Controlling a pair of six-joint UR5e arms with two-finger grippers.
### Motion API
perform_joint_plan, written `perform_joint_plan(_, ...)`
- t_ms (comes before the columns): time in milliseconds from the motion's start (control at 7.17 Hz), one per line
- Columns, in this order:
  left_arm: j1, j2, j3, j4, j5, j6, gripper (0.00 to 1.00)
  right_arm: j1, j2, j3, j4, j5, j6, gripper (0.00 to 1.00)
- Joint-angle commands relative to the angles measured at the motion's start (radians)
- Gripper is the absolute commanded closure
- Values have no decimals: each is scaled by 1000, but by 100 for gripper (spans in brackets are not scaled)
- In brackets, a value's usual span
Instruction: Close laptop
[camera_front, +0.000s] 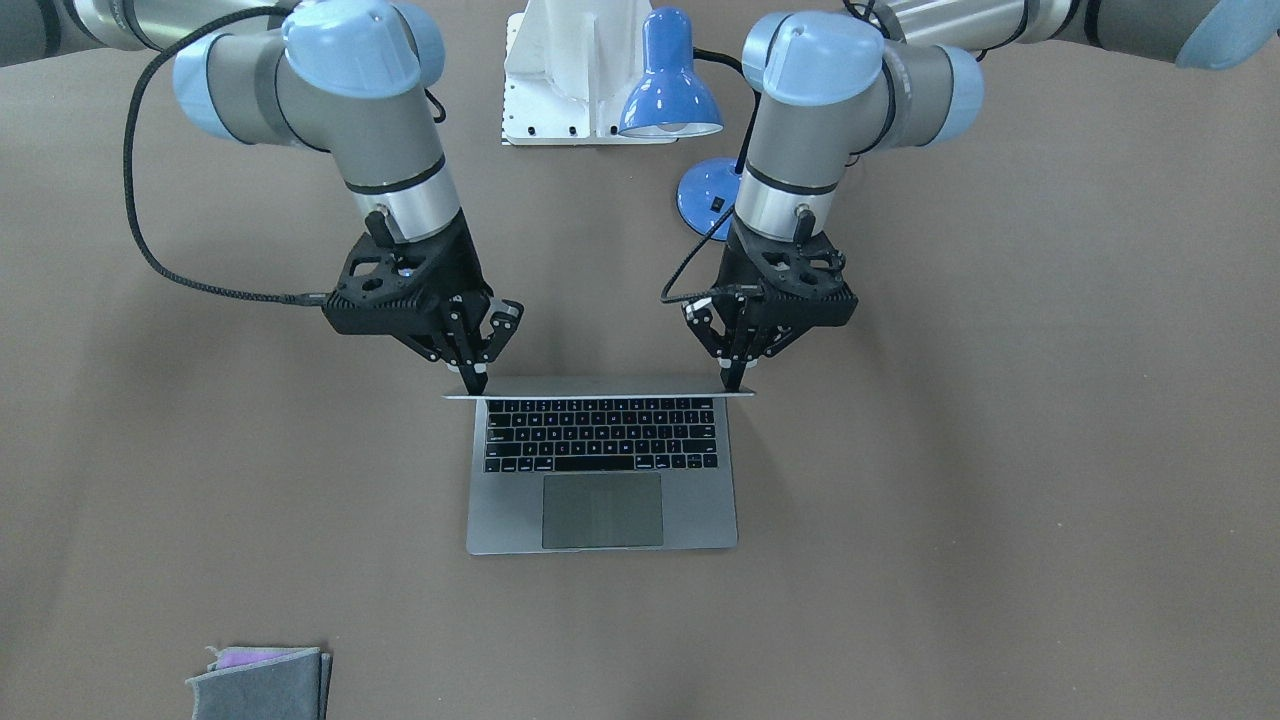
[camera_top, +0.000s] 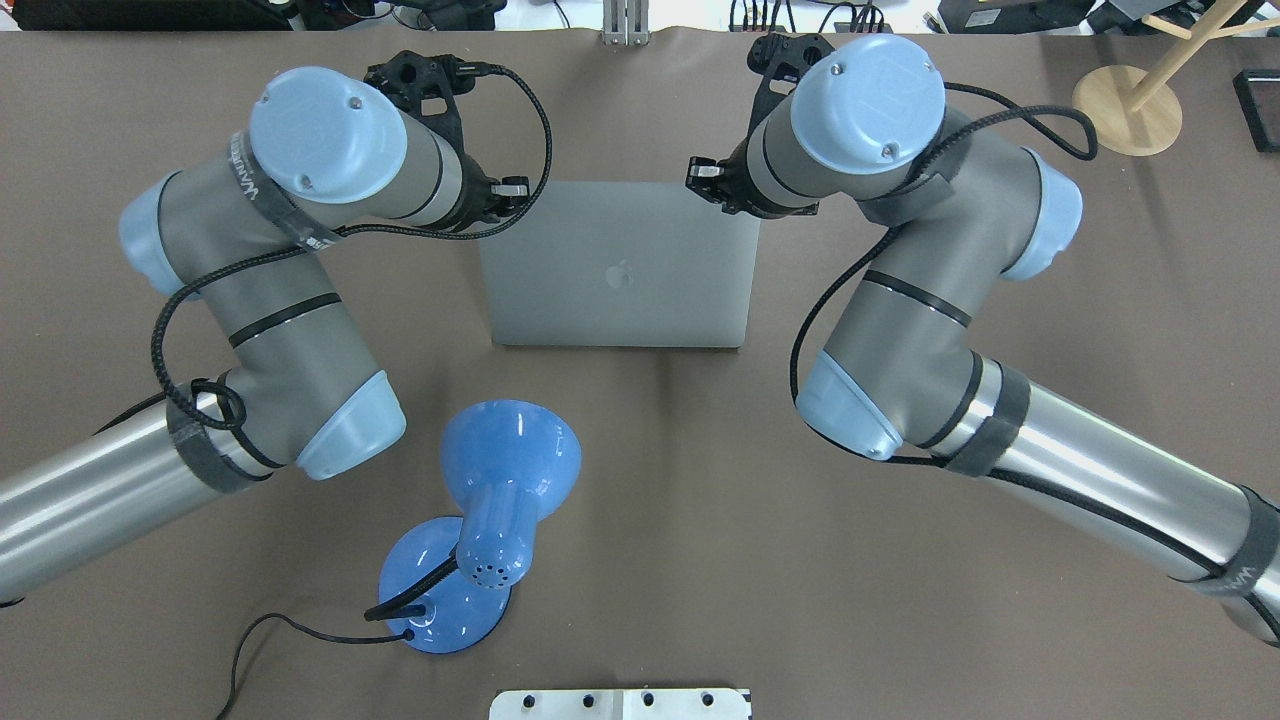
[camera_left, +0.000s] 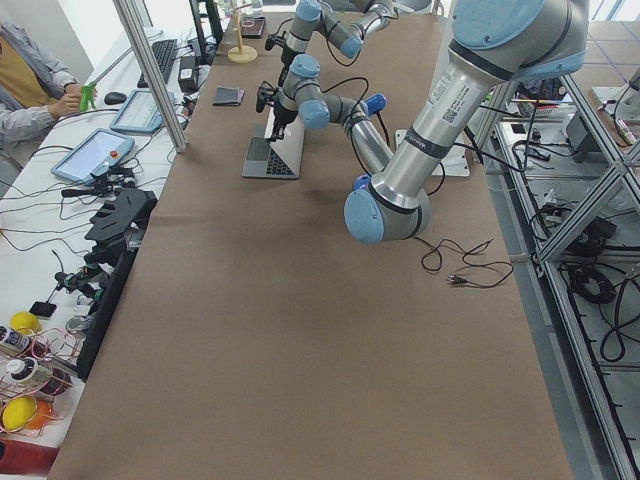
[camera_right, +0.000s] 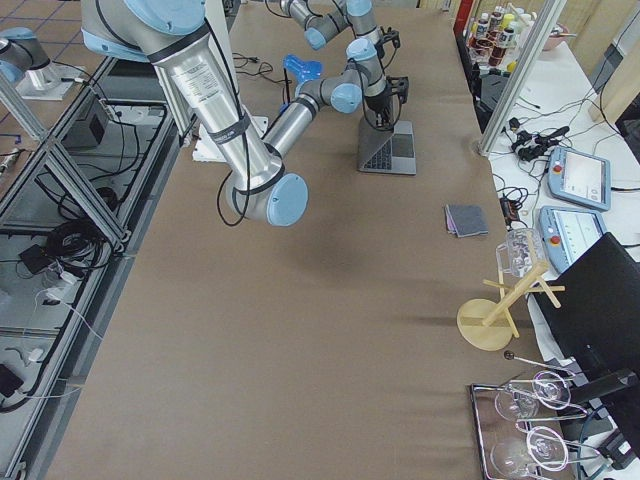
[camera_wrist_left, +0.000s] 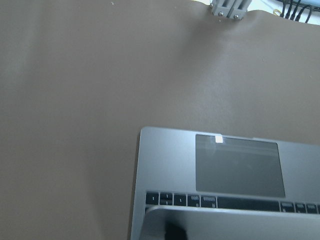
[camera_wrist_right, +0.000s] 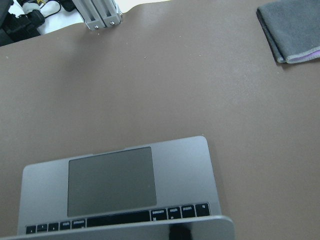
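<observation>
The space-grey laptop (camera_front: 602, 510) stands open in the middle of the table, keyboard and trackpad facing away from me. Its lid with the apple logo (camera_top: 620, 270) shows in the overhead view and reads as a thin edge in the front-facing view. My left gripper (camera_front: 737, 385) is shut, its tips on the lid's top edge at one corner. My right gripper (camera_front: 475, 385) is shut, its tips on the top edge at the other corner. Both wrist views look down over the lid edge onto the palm rest (camera_wrist_left: 165, 160) (camera_wrist_right: 185, 165).
A blue desk lamp (camera_top: 490, 520) stands behind the laptop on my side, its cable trailing left. A folded grey cloth (camera_front: 260, 683) lies near the far table edge. A white base plate (camera_front: 570, 70) sits at my base. A wooden stand (camera_top: 1125, 95) is at the far right.
</observation>
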Motion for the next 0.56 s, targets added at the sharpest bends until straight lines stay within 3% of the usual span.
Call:
perform_joint_plan(0,-21,-97,208,-75,-2,29,100,42,77,-250,155,73,-2,100)
perform_joint_plan(140,-21,-144,334,-150,-3,29,100,55,119,-360,205,113,-4,100)
perform_joint_plan(419,-32,-166,448,-193,-35,76,100,58,156,-473,226,145,-7,100)
